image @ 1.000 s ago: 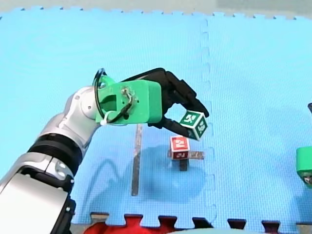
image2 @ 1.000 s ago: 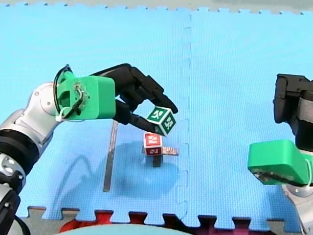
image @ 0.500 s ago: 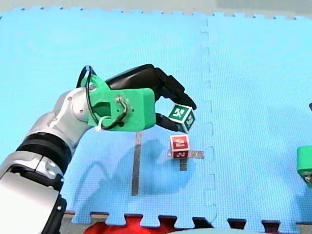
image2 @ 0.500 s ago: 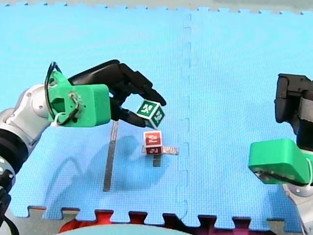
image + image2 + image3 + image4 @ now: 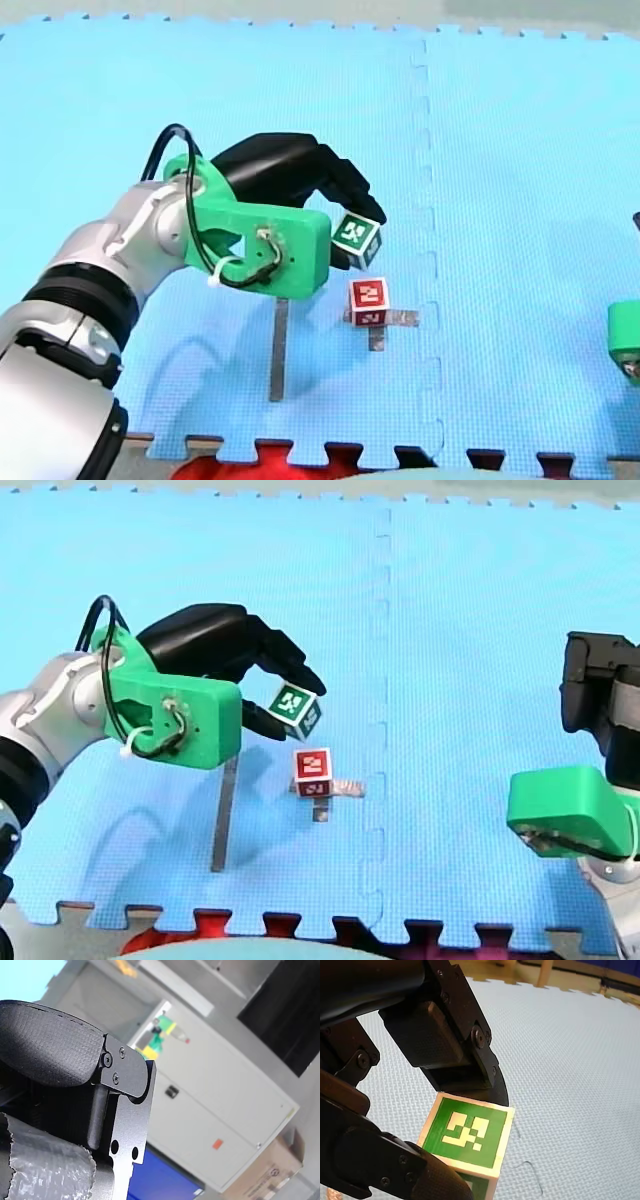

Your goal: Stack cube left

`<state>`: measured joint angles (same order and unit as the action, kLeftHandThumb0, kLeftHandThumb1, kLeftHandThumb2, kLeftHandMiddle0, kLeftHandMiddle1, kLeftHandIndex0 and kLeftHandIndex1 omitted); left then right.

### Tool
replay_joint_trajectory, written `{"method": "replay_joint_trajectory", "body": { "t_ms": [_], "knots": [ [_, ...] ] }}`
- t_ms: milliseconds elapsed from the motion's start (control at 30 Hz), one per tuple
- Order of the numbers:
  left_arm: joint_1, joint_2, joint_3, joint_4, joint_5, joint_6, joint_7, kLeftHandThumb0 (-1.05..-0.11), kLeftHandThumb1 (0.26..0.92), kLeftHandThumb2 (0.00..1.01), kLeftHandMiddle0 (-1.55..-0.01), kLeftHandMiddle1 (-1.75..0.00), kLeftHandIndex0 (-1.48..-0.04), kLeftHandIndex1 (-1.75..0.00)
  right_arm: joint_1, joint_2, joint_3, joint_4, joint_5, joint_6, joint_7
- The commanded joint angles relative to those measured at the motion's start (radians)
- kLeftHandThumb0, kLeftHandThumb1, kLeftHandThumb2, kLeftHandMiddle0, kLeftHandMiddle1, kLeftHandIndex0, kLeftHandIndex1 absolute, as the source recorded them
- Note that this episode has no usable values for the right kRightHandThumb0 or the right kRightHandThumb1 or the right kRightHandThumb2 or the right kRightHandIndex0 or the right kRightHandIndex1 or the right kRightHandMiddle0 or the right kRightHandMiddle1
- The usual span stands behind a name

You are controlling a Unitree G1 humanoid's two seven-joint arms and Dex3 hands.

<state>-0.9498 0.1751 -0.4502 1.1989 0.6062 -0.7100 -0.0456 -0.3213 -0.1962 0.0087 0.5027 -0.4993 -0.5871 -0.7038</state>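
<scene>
Holding the green cube (image 5: 357, 238) pinched between its black fingertips, your left hand (image 5: 290, 170) hangs over the blue foam mat (image 5: 520, 150) with the cube clear of the surface and tipped on a slant. The red cube (image 5: 368, 301) sits on the mat on a short cross of grey tape (image 5: 400, 318), and this is the relation to watch. In both head views the green cube appears just above the red one and a touch to its left, with a thin strip of mat showing between them, so they are near but not touching. From these views you cannot separate height from depth, so the green cube may be above the red one, slightly beyond it, or both. As I judge it, the coming move is a small shift to the right and toward the robot, a levelling of the cube, then a straight descent. The left arm is plainly the nearer. The right hand (image 5: 600, 695) is at the mat's right edge, well apart from both cubes, and it is empty, though you cannot tell whether it is open or closed. The second wrist view adds the grip up close, with the cube's patterned green face turned to the camera, one broad finger (image 5: 450, 1045) against its far edge and another pressing the near edge. The first wrist view looks out at a pale cabinet (image 5: 210, 1105).
</scene>
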Motion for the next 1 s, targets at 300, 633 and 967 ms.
{"method": "replay_joint_trajectory", "body": {
  "t_ms": [300, 633, 967],
  "knots": [
    [-0.004, 0.005, -0.057, -0.048, 0.048, -0.015, 0.047, -0.461, 0.794, 0.01, -1.04, -1.75, -1.33, 0.0, -0.012, -0.001, 0.0, 0.011, 0.008, -0.007, 0.0],
    [0.006, 0.009, -0.042, -0.052, 0.009, -0.015, 0.014, -0.468, 0.801, 0.01, -1.03, -1.75, -1.33, 0.0, -0.012, 0.003, 0.001, 0.002, 0.011, -0.003, 0.004],
    [0.019, -0.003, -0.058, -0.042, 0.015, -0.014, 0.02, -0.473, 0.803, 0.0, -1.01, -1.75, -1.33, 0.0, -0.011, -0.001, 0.0, 0.004, 0.005, -0.005, -0.003]
  ]
}}
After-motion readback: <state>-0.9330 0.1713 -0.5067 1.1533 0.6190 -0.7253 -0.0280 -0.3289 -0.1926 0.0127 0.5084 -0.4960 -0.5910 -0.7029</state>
